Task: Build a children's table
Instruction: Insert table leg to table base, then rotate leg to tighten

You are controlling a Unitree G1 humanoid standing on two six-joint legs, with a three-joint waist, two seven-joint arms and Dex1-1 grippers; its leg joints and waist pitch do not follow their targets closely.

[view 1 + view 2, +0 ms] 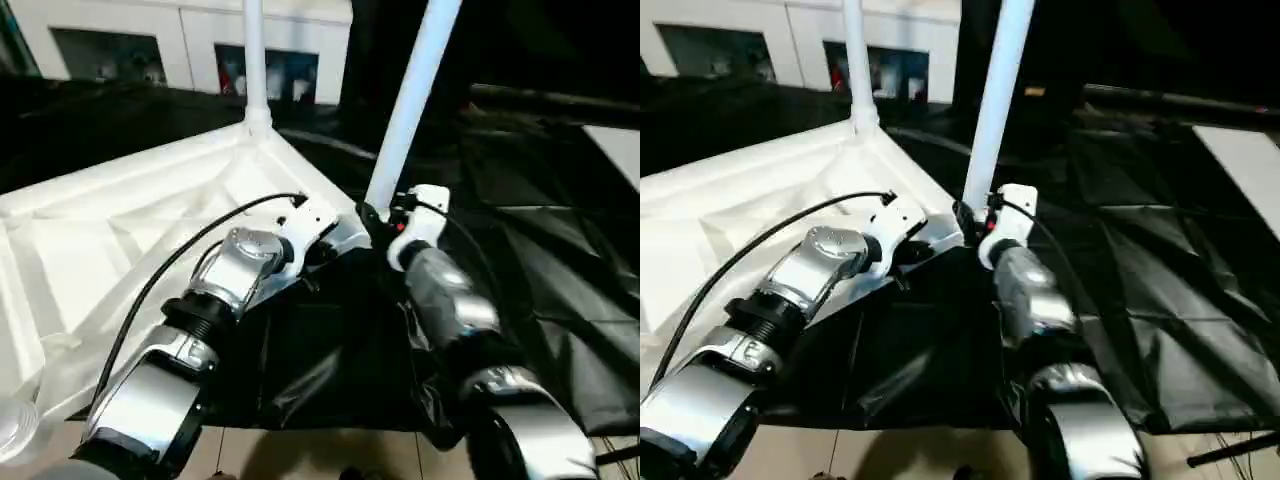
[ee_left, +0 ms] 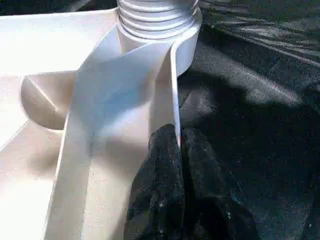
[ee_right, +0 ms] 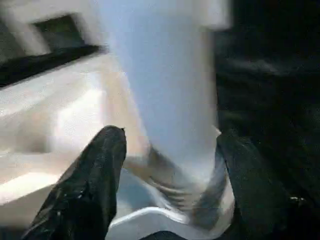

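1. The children's table [image 1: 110, 235] lies upside down on the black-draped tabletop [image 1: 560, 270], its ribbed underside facing up and filling the left half of the head views.
2. One white leg [image 1: 253, 60] stands upright in the far corner socket, near the top centre of the frame.
3. A second leg [image 1: 410, 100] rises at a slant from the near right corner socket, leaning toward the upper right.
4. The left tool [image 2: 177, 150] is pinched shut on the thin raised rim of the table [image 2: 172, 90], one black finger on each side of the wall, just short of the ribbed corner socket [image 2: 160, 22].
5. In the head view the left tool [image 1: 318, 232] sits at the table's right edge, centre of the frame, close beside the foot of the slanted leg.
6. The right tool [image 3: 170, 150] stands spread around the base of the slanted leg [image 3: 165, 90], one finger [image 3: 100, 165] on each side; whether the pads press on the leg I cannot tell.
7. In the head view the right tool [image 1: 378, 222] meets that leg low down, just right of centre.
8. A white cabinet [image 1: 180, 40] with dark glass doors runs across the upper left background.
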